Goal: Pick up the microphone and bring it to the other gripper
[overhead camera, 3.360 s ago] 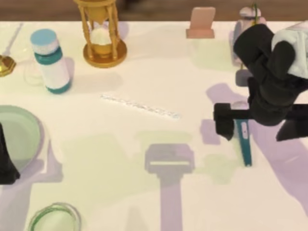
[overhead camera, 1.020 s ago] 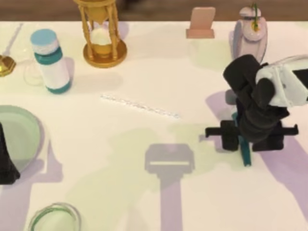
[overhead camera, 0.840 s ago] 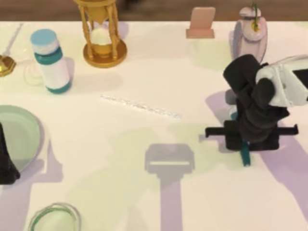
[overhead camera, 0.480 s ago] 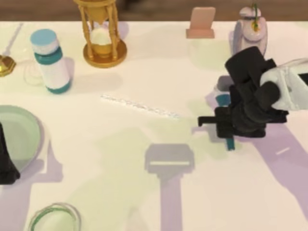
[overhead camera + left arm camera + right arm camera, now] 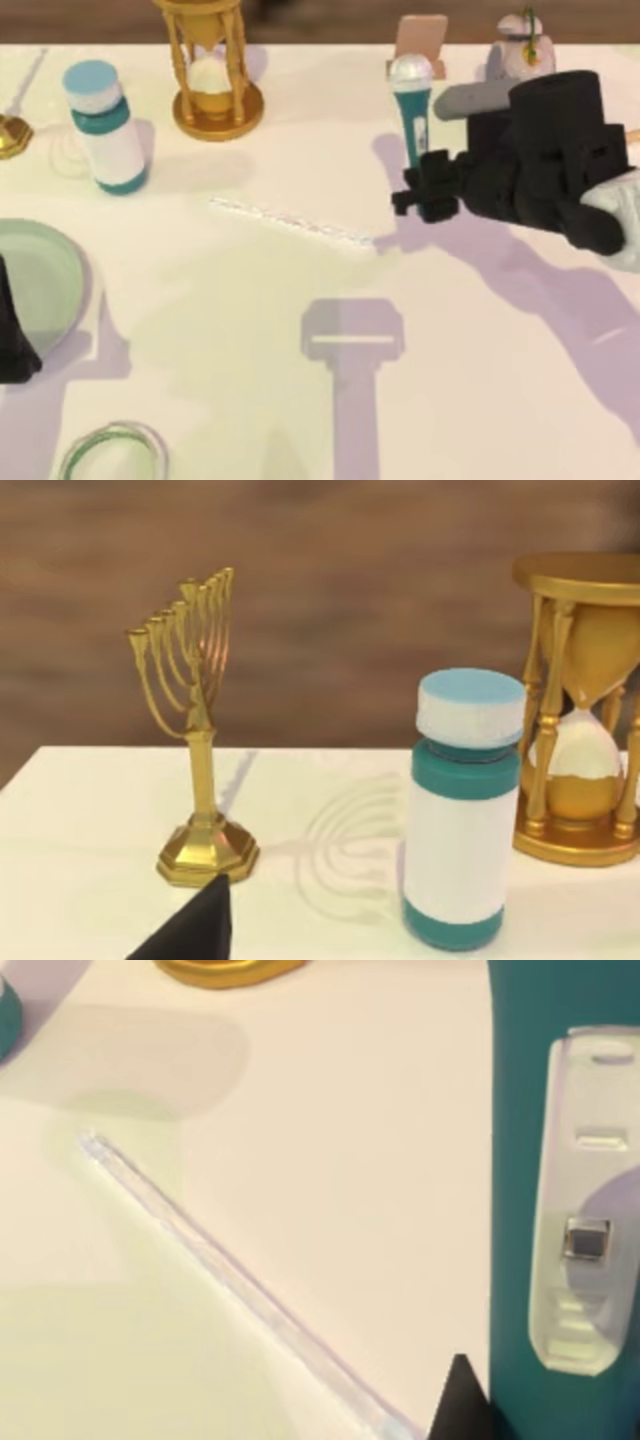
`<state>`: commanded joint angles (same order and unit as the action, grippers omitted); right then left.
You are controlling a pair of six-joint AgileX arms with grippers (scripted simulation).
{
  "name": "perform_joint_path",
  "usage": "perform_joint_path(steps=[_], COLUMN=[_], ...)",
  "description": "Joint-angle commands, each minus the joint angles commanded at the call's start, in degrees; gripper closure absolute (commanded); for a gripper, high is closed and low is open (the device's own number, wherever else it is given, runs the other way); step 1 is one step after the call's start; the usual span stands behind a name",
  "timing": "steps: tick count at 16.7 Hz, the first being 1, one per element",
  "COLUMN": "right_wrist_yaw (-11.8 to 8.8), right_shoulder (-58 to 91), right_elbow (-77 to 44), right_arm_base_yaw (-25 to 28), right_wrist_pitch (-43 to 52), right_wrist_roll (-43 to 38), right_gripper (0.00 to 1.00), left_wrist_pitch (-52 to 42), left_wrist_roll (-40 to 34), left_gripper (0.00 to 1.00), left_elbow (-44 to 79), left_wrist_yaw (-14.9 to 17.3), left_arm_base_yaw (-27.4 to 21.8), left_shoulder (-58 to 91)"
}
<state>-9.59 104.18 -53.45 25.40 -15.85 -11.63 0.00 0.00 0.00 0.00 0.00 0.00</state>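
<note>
teal microphone [image 5: 411, 106] upright, head up, in right pincer [image 5: 425, 190].

A white table [image 5: 250, 290] stands before a blurred brown wall [image 5: 330, 610].

Right arm [image 5: 545, 165] is showing a bulky matte-black blocky body, a grey piece on top and a white rounded link trailing behind; right claw [image 5: 425, 190] is showing stubby black fingers. Left arm [image 5: 12, 335] is showing as a black pointed shape only.
</note>
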Motion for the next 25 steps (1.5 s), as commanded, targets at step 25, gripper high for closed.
perform_joint_path(steps=[25], right_wrist_yaw=[1.05], right_shoulder=[-11.81], right_elbow=[12.37], right_arm_base_yaw=[10.52], right_wrist_pitch=[-42.99], right_wrist_roll=[9.71], right_gripper=[1.0], left_wrist_pitch=[0.0], left_wrist_roll=[0.0], left_gripper=[0.0], left_elbow=[0.0], left_wrist_yaw=[0.0], left_arm_base_yaw=[0.0], left_shoulder=[0.0])
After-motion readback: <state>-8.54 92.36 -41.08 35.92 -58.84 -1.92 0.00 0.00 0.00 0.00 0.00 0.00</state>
